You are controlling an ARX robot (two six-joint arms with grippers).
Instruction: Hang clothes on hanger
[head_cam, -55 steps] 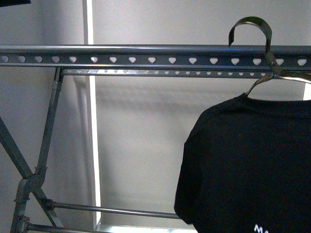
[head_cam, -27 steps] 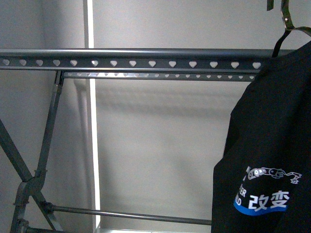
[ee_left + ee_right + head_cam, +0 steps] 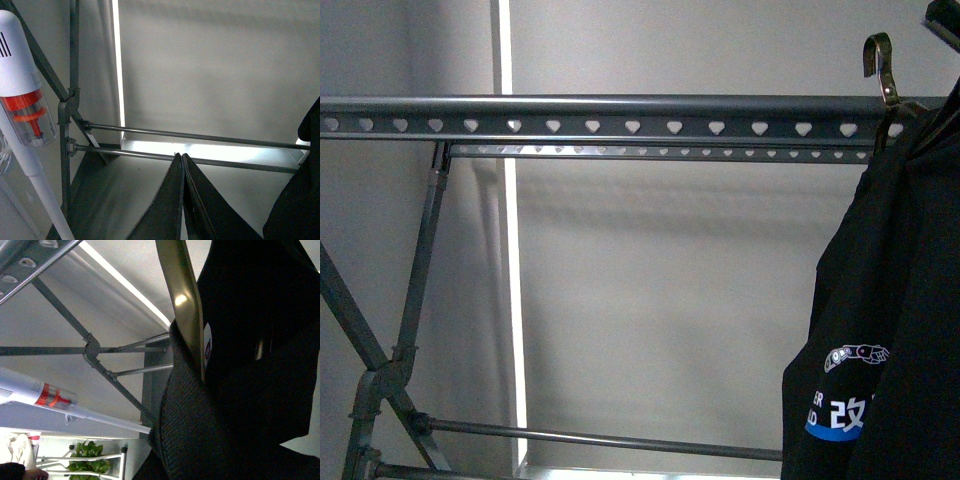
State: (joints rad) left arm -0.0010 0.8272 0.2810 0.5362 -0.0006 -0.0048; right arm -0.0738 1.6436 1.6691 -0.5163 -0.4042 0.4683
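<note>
The clothes (image 3: 890,330), a black T-shirt with a white and blue print, hang at the far right of the front view on a metal coat hanger whose hook (image 3: 880,60) stands just above the hanger rack's rail (image 3: 620,127), a dark-grey bar with heart-shaped holes. In the right wrist view the shirt (image 3: 240,405) fills the lower right, with its white neck label (image 3: 207,347) beside the coat hanger's arm (image 3: 182,300). My right gripper is shut on the shirt, its fingers hidden in the cloth. My left gripper (image 3: 181,156) is shut and empty, low before the rack's lower bars (image 3: 200,137).
The rack's crossed legs (image 3: 380,370) stand at the left. A white stick vacuum with orange parts (image 3: 22,100) leans beside them. A bright vertical light strip (image 3: 505,250) runs down the grey wall. A green plant on a white stand (image 3: 90,450) is off to the side.
The shirt has swung to the right and turned edge-on, so its print now shows. The coat hanger's hook left the rail, rose out of view, and is now back just above the rail's right end.
</note>
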